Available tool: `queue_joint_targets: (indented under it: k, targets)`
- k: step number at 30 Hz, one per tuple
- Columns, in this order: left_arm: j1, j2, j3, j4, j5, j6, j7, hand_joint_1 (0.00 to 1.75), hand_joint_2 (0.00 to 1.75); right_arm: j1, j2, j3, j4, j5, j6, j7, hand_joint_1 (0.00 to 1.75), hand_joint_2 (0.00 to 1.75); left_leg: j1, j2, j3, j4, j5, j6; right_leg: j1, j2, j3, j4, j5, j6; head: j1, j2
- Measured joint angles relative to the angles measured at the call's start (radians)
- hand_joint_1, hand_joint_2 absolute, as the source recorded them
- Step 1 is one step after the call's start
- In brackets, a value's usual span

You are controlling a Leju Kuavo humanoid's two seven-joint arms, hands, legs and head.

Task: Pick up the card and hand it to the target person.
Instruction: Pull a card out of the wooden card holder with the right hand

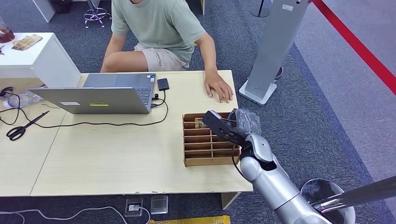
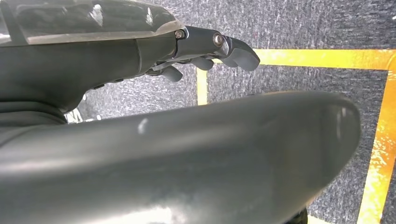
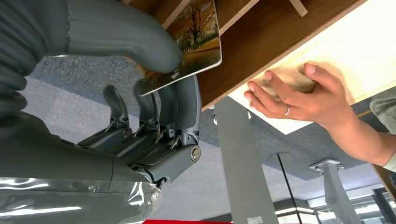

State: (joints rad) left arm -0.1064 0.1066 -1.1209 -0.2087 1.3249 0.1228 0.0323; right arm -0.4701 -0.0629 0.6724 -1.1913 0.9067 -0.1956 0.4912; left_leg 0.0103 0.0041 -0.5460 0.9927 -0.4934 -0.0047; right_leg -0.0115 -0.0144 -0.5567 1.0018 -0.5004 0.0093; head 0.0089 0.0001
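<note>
Right wrist view shows the right robot hand point(image 3: 154, 107) pinching the card point(image 3: 194, 39), thumb on its picture face and fingers point(image 3: 184, 100) behind, at the wooden organiser point(image 3: 280, 32) on the worktop point(image 1: 116, 154). Best, I judge, to keep that pinch firm and draw the card straight out of its slot before swinging toward the person's hand point(image 3: 299, 91) resting just beyond. The left robot hand point(image 2: 205, 51) hangs low, fingers stretched out, holding nothing.
</note>
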Motion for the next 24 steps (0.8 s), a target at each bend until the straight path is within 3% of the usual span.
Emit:
queue_joint_targets:
  k: [12,20,24]
  targets:
    - [0.000,0.000,0.000,0.000,-0.007,0.001,-0.007,0.00,0.00,0.013,-0.001,-0.005,-0.008,0.015,-0.033,-0.014,1.50,1.75,0.000,0.000,0.000,0.000,0.000,0.000,0.000,0.000,0.000,0.000,0.000,0.000,0.000,0.000]
    - [0.001,0.000,0.000,0.000,-0.012,0.000,-0.025,0.00,0.00,0.083,-0.011,-0.027,-0.111,0.136,-0.341,-0.278,1.50,1.75,0.000,0.000,0.000,0.000,0.000,0.000,0.000,0.000,0.000,0.000,0.000,0.000,0.000,0.000]
    - [0.001,0.000,0.000,0.000,-0.013,0.001,-0.027,0.00,0.00,0.116,-0.016,-0.040,-0.169,0.151,-0.435,-0.353,1.50,1.75,0.000,0.000,0.000,0.000,0.000,0.000,0.000,0.000,0.000,0.000,0.000,0.000,0.000,0.000]
